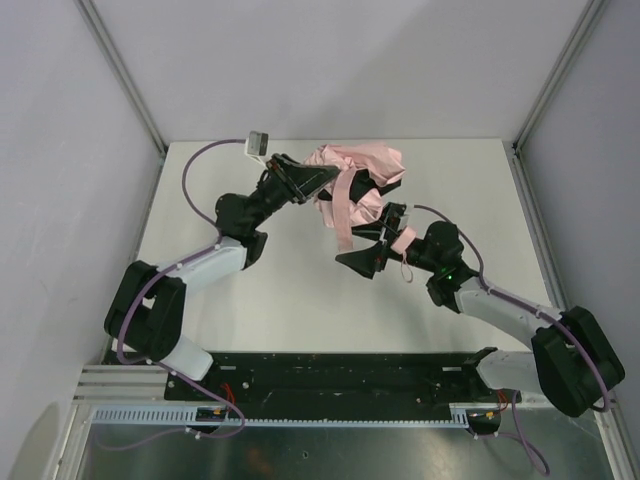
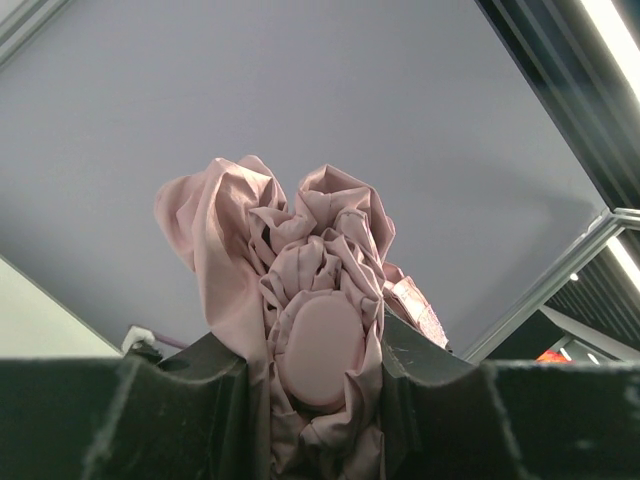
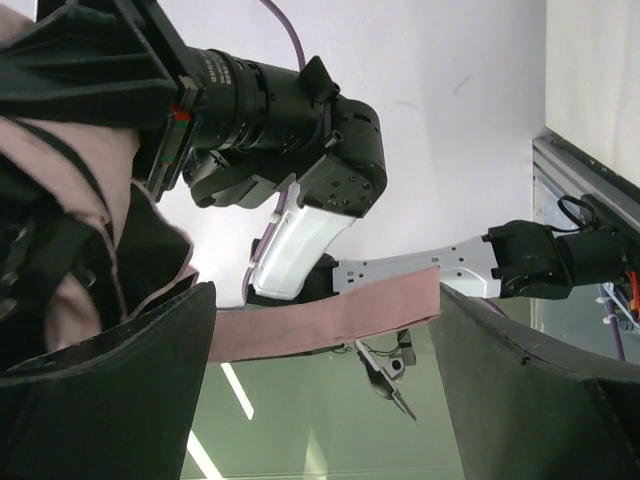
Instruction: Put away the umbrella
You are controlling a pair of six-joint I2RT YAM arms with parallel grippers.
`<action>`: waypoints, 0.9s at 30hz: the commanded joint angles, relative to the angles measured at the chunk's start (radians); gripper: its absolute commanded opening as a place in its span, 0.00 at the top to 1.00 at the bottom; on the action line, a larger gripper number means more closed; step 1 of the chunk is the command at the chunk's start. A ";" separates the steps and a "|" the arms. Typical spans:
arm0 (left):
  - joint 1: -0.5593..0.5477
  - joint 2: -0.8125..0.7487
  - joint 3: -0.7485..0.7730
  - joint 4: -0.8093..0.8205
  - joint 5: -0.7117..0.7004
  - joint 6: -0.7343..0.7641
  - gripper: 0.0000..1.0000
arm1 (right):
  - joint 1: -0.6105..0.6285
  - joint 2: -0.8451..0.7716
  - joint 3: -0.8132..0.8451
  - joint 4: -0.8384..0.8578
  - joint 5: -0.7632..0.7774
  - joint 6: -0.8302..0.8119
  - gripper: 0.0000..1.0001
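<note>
The umbrella (image 1: 358,172) is a crumpled pale pink bundle at the back middle of the white table (image 1: 300,300). My left gripper (image 1: 316,181) is shut on its left end. In the left wrist view the fingers (image 2: 190,400) squeeze pink fabric around an oval pink cap (image 2: 320,348). A pink closing strap (image 1: 342,215) hangs down from the bundle. My right gripper (image 1: 358,262) is open just below the bundle. In the right wrist view the strap (image 3: 330,322) runs across between the open fingers (image 3: 150,380). A thin wrist loop (image 1: 405,268) hangs beside the right wrist.
Grey walls with metal frame posts (image 1: 120,75) close in the table at the back and sides. The black mounting rail (image 1: 340,375) runs along the near edge. My left arm (image 3: 300,150) fills the upper part of the right wrist view.
</note>
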 commanded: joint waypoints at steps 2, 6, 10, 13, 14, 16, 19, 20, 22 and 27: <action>0.022 0.005 0.066 0.389 0.031 0.006 1.00 | -0.042 -0.065 0.004 -0.086 -0.040 -0.029 0.13; 0.016 0.010 0.058 0.389 0.025 0.004 1.00 | -0.035 -0.045 0.003 -0.011 -0.036 0.026 0.21; 0.003 0.009 0.060 0.389 0.020 0.001 1.00 | -0.012 0.005 0.004 0.078 -0.015 0.072 0.27; -0.009 0.004 0.064 0.389 0.017 0.001 1.00 | 0.001 0.049 0.005 0.171 0.002 0.122 0.28; -0.013 0.002 0.065 0.389 0.015 0.000 1.00 | 0.005 0.060 0.005 0.199 0.008 0.136 0.30; -0.021 0.002 0.065 0.389 0.014 -0.001 1.00 | 0.010 0.075 0.006 0.239 0.016 0.153 0.37; -0.031 0.002 0.064 0.389 0.013 -0.003 1.00 | 0.009 0.073 0.008 0.258 0.030 0.156 0.52; -0.034 0.002 0.060 0.389 0.011 -0.006 1.00 | 0.007 0.069 0.008 0.259 0.034 0.150 0.63; -0.044 0.003 0.051 0.389 0.001 -0.022 1.00 | -0.003 0.068 0.008 0.259 0.041 0.128 0.88; -0.100 0.006 0.005 0.389 -0.036 -0.128 1.00 | -0.075 0.147 0.037 0.316 0.014 -0.020 1.00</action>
